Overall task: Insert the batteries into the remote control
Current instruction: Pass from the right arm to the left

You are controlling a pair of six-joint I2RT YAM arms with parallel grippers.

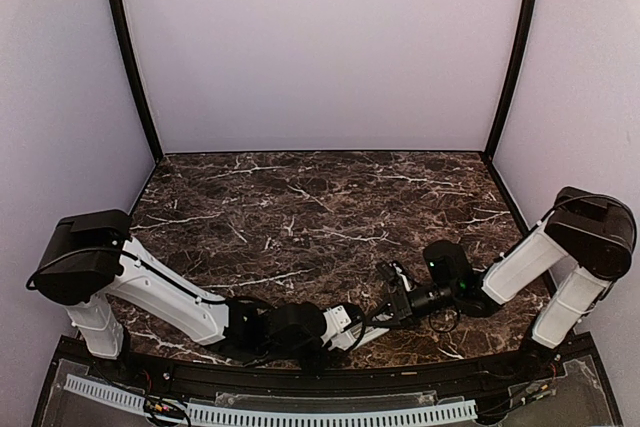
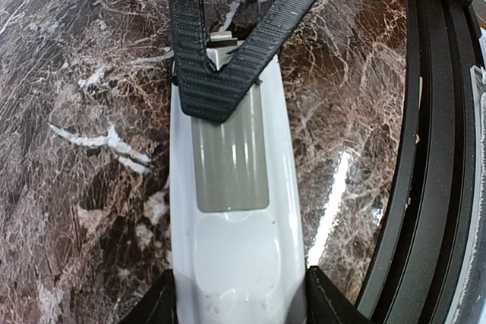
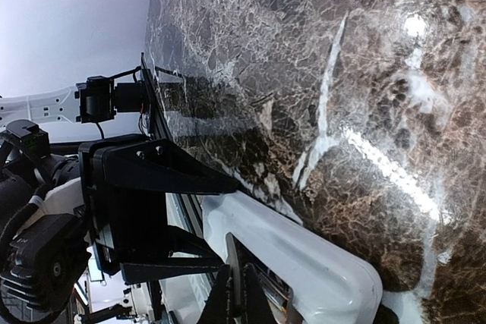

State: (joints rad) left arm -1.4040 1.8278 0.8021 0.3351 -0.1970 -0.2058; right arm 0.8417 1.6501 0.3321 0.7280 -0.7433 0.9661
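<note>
Top view showed one dark marble bench point(image 1: 300, 197), pale walls point(image 1: 320, 47) and two black posts point(image 1: 130, 57). Left wrist view: my left end effector point(image 2: 239, 305), half spread, was opening around one white remote control point(image 2: 231, 248) at the bench's near edge. Right wrist view: my right end effector point(image 3: 239, 294) was pinched shut, tips on its back.

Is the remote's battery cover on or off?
Off: the right jaws hold the grey cover tilted over the remote control's open back recess.

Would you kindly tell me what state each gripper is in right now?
Left gripper: half open, opening around the remote control.
Right gripper: closed, holding the grey battery cover, tips at the remote control.
</note>
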